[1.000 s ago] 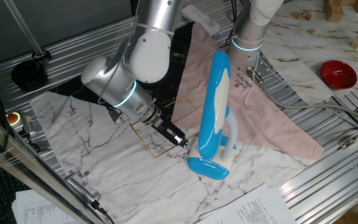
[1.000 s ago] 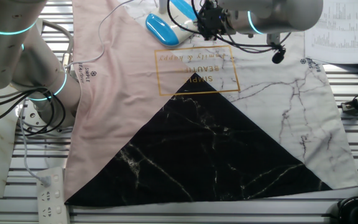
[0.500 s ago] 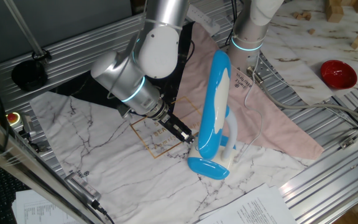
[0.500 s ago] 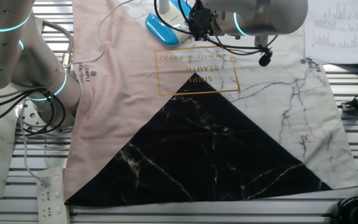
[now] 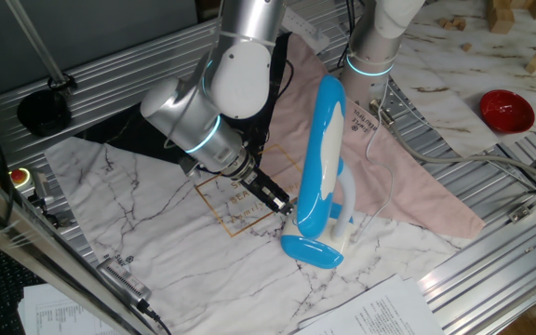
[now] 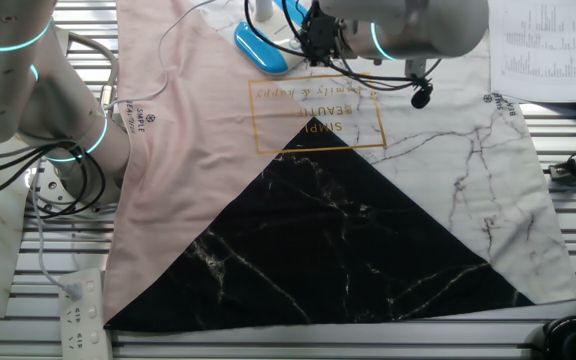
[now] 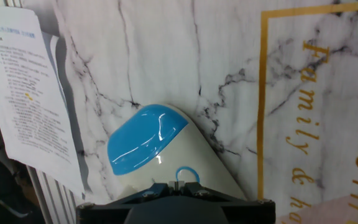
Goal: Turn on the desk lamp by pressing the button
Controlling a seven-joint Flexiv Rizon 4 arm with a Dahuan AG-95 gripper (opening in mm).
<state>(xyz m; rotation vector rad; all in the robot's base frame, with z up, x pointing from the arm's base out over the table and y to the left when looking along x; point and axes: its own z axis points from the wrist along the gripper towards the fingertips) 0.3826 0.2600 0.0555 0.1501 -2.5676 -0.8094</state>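
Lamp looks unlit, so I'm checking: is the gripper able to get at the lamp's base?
Probably yes: the gripper sits right beside the lamp, low near its base, with nothing between them.

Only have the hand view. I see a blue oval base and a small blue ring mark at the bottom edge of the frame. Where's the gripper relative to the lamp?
Observer: The gripper is low, at the foot of the desk lamp, on the side facing the gold lettering on the cloth. I can't tell if it's touching.
Operator: Is the head folded down?
Observer: No. The long blue head stands raised, leaning over the base.
Operator: Lit?
Observer: No glow shows on the head or the cloth in either fixed view.
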